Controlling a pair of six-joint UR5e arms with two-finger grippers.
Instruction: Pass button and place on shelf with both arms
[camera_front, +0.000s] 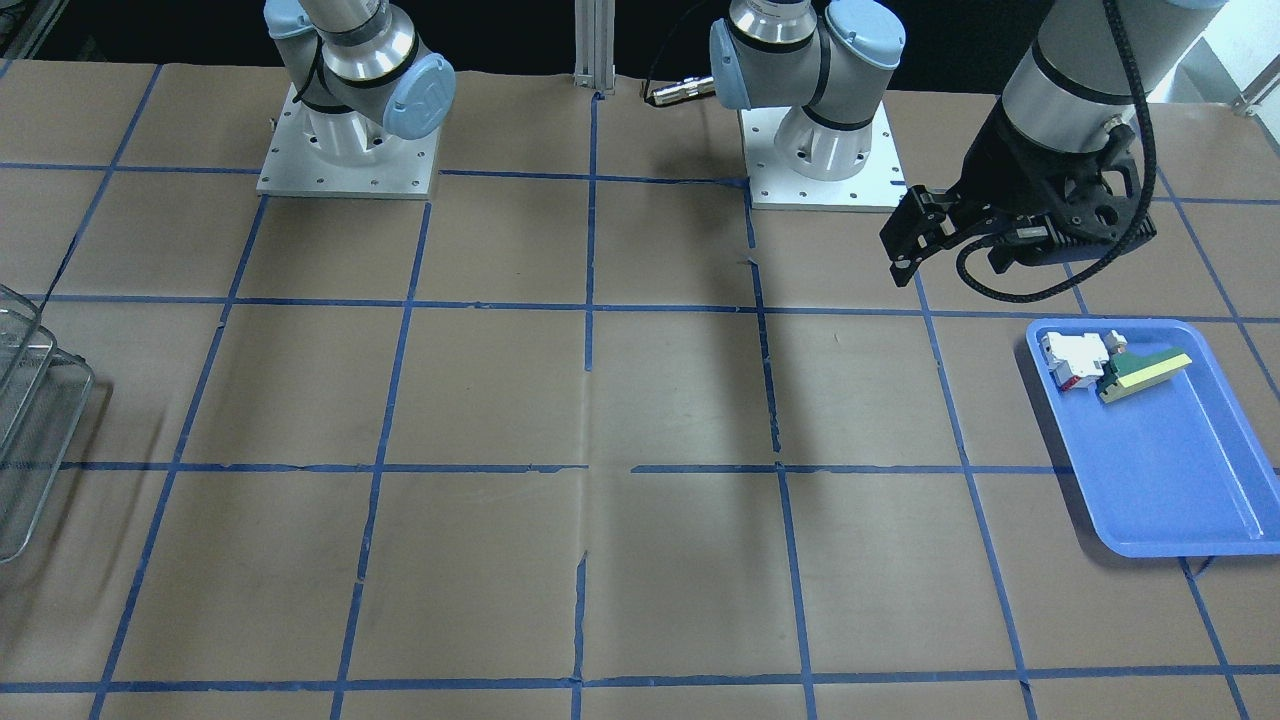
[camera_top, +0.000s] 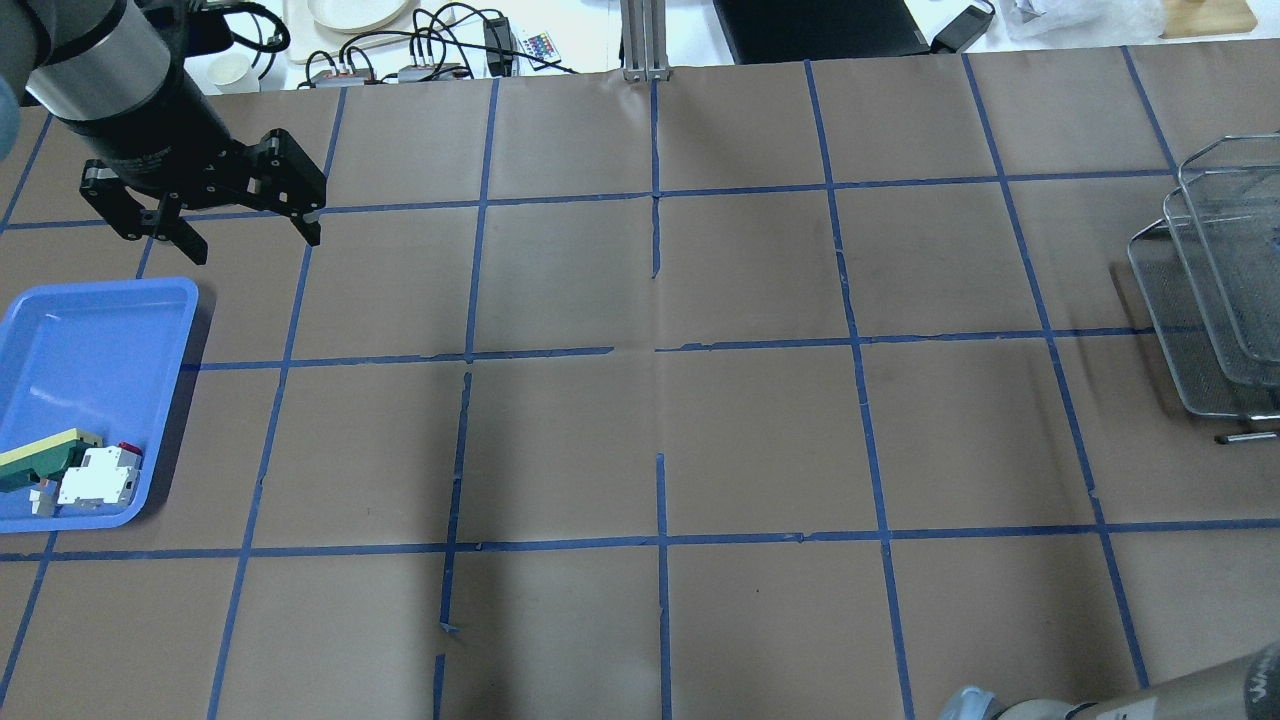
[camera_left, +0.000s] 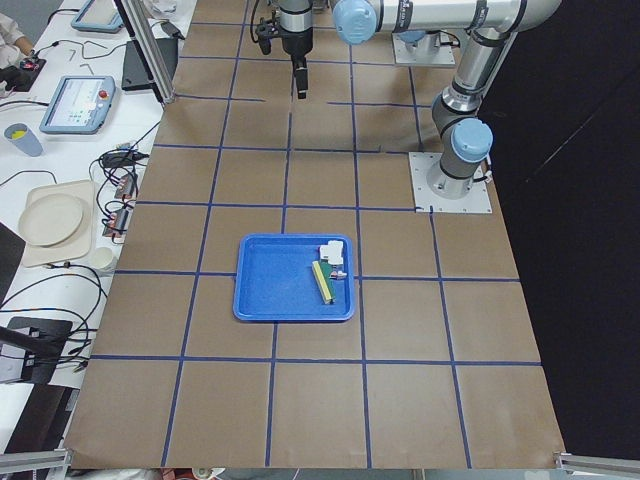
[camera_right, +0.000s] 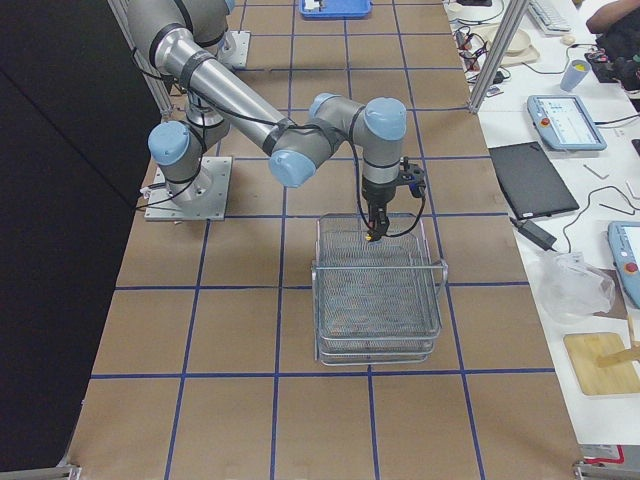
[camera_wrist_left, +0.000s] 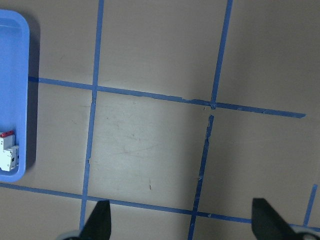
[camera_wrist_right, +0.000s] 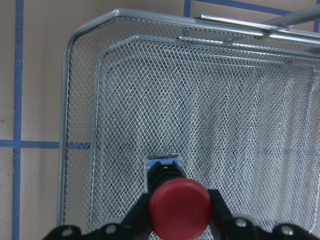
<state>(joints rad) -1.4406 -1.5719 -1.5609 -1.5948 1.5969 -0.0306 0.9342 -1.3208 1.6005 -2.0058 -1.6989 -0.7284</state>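
My right gripper (camera_wrist_right: 179, 216) is opening around the button (camera_wrist_right: 180, 207); its red cap faces the right wrist camera and the black body with a yellow collar shows behind it. The gripper hangs over the upper basket of the wire-mesh shelf (camera_wrist_right: 100, 125), near one rim, and the exterior right view shows it (camera_right: 374, 226) just above the shelf (camera_right: 378, 300). My left gripper (camera_top: 252, 245) is open and empty, held above the table beside the blue tray (camera_top: 90, 340). Its two fingers (camera_wrist_left: 100, 220) show wide apart in the left wrist view.
The blue tray (camera_front: 1180, 470) holds a white-and-red block (camera_front: 1075, 358) and a green-and-yellow wedge (camera_front: 1145, 372) at one end. The shelf (camera_top: 1200, 300) stands well in from the table's edges on my right side. Brown paper with blue tape lines covers the table.
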